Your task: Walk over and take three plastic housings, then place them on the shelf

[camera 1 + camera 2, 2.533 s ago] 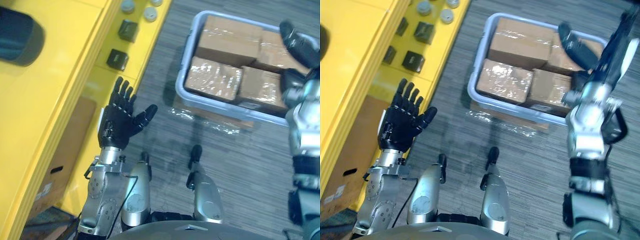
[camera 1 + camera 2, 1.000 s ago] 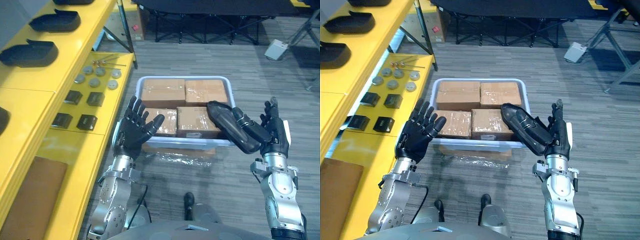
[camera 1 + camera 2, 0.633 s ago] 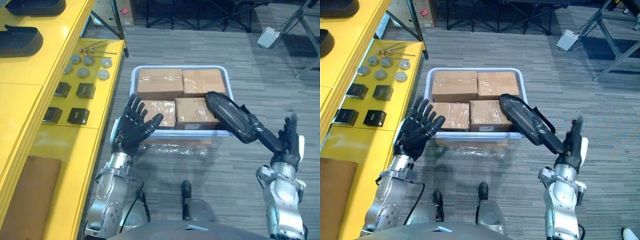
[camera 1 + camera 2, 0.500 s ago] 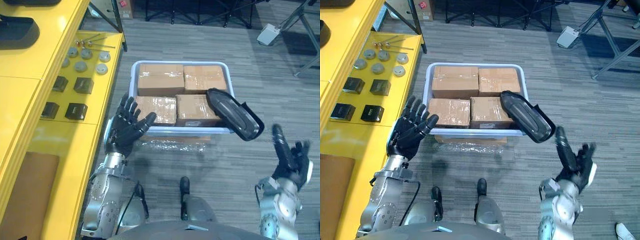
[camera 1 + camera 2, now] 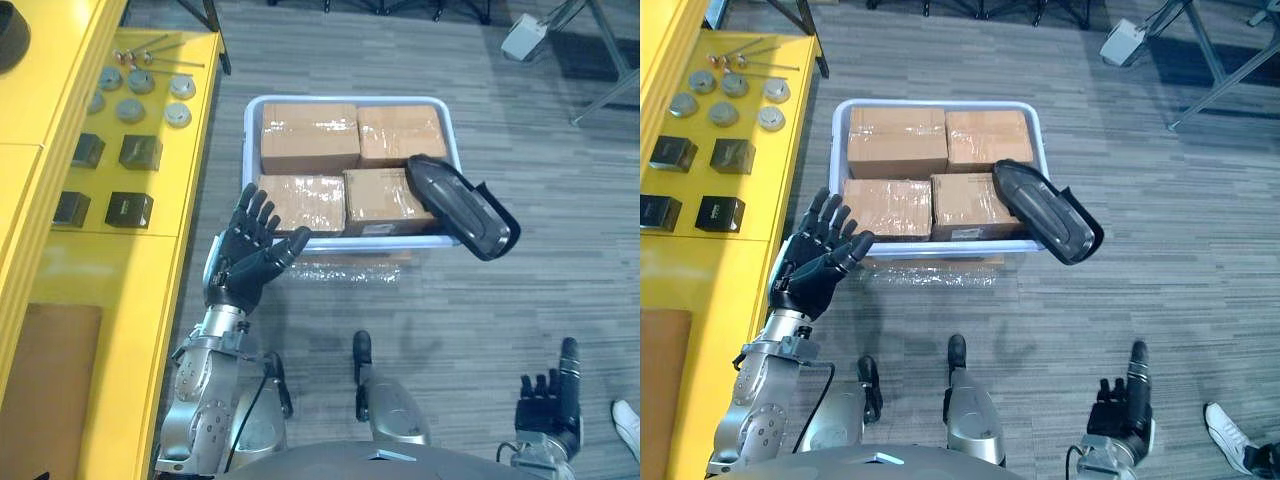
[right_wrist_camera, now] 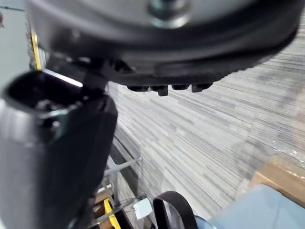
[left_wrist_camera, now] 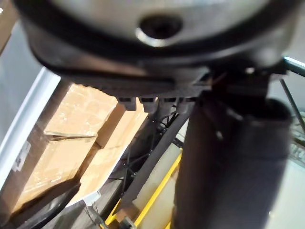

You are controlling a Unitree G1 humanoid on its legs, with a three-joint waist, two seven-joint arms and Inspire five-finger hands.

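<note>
**Housing on bin corner, both hands empty**

One black plastic housing (image 5: 462, 206) lies tilted across the near right corner of a pale blue-grey bin (image 5: 247, 150). Its far end is over the near right cardboard box (image 5: 383, 199). Its near end overhangs the bin's rim above the grey carpet floor (image 5: 540, 290). Neither hand touches it.

The bin holds four film-wrapped cardboard boxes in two rows. A crumpled sheet of clear film (image 5: 345, 272) lies on the floor against the bin's near wall.

The left hand (image 5: 245, 262) is raised just beside the bin's near left corner, fingers spread and straight, holding nothing. The right hand (image 5: 1122, 408) is low, well apart from the bin on the robot's right. Its fingers point forward and down, relaxed, and it is empty.

The yellow shelf (image 5: 110, 270) runs along the robot's left. On it are small black square blocks (image 5: 130, 208), grey round discs (image 5: 128, 108) and, at its far end, thin bolts (image 5: 150, 55). A brown cardboard box lies on its near part.

A person's white shoe (image 5: 1230, 430) is on the floor near the right hand.
</note>
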